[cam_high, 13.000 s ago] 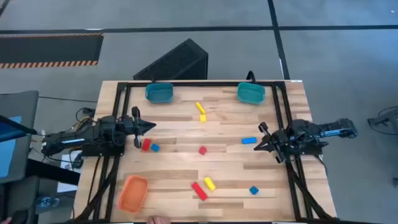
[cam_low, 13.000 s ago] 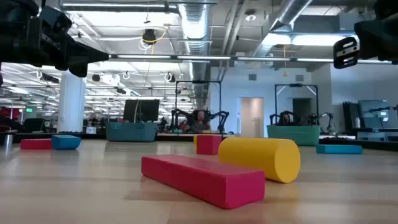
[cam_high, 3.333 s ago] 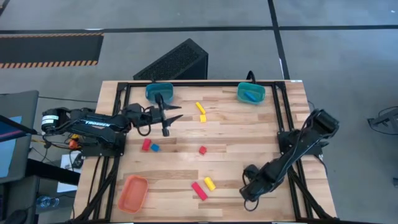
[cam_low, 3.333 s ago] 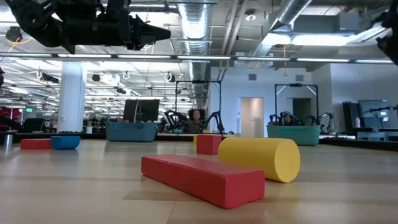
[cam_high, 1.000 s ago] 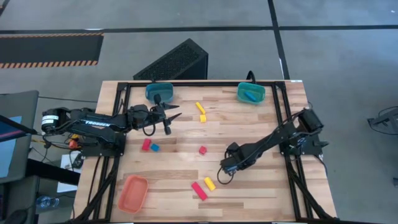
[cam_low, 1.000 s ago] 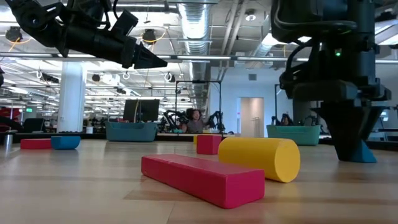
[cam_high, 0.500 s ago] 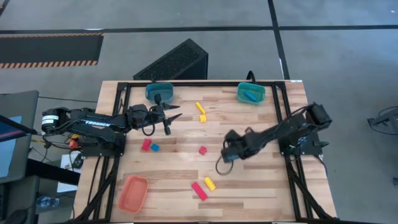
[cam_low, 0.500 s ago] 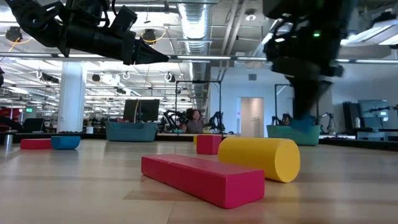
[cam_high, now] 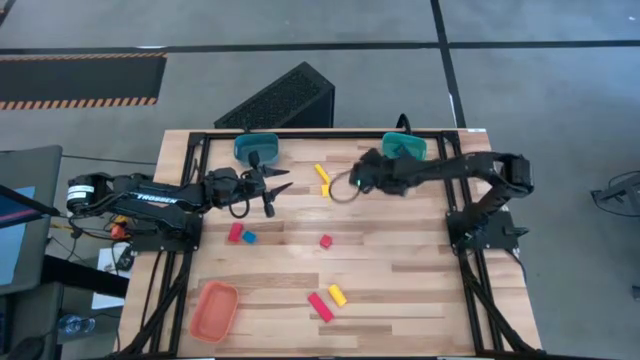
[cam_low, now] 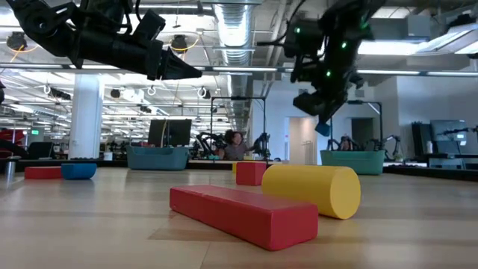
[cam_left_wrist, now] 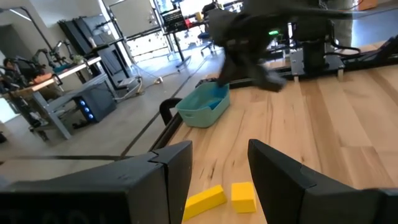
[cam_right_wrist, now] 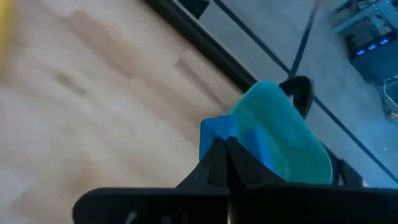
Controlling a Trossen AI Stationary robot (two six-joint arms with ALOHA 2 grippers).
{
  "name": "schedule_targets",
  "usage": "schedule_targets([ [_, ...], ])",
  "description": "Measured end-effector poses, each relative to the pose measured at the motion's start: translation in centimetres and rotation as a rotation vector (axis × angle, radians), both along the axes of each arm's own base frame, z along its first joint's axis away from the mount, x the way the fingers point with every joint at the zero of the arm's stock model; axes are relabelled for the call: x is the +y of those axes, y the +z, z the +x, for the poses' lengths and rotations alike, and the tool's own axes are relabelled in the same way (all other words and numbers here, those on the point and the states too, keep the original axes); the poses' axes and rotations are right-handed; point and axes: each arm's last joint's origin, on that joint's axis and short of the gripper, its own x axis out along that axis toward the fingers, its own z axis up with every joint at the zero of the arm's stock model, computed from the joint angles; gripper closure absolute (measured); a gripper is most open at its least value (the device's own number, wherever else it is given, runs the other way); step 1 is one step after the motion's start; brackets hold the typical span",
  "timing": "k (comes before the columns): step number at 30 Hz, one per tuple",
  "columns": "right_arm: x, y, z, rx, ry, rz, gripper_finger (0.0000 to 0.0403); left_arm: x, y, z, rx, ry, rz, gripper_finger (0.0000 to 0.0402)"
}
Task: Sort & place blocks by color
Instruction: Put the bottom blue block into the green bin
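At upper centre, the right claw (cam_right_wrist: 222,148) pinches 1 blue block (cam_right_wrist: 217,130); the left claw (cam_left_wrist: 219,167), upper left, gapes empty.

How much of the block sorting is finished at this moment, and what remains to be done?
Done: one blue bar lies in the right teal tray. In hand: the right gripper is shut on a blue block, near that tray. Left: the yellow blocks, the red cube, the red-blue pair and the red-yellow pair. The orange tray looks empty. The left gripper hovers open.
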Motion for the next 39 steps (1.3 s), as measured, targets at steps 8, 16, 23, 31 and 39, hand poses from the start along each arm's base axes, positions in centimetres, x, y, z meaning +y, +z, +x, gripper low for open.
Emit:
schedule_targets([
  [8,-6.1,-2.5,-2.0,-0.096,0.055,0.137,0.0401,0.0,-0.3,-0.1,0.035,0.012,-0.007,0.0253],
  [16,-9.4,-2.3,-4.6,-0.101,-0.062,0.162,0.0401,0.4,-1.1,-0.4,0.116,0.167,0.004,0.0253],
  [23,-9.4,-1.3,-4.9,-0.106,-0.040,0.123,0.0401,0.4,-1.6,-0.5,0.154,0.184,-0.049,0.0253],
  [31,-8.9,0.3,-6.9,-0.129,-0.105,0.044,0.0400,0.4,-1.6,-0.6,0.162,0.195,-0.017,0.0253],
  [39,-9.6,-3.8,-11.1,-0.167,-0.342,0.083,0.0393,0.4,-1.6,-0.6,0.167,0.194,-0.022,0.0253],
])
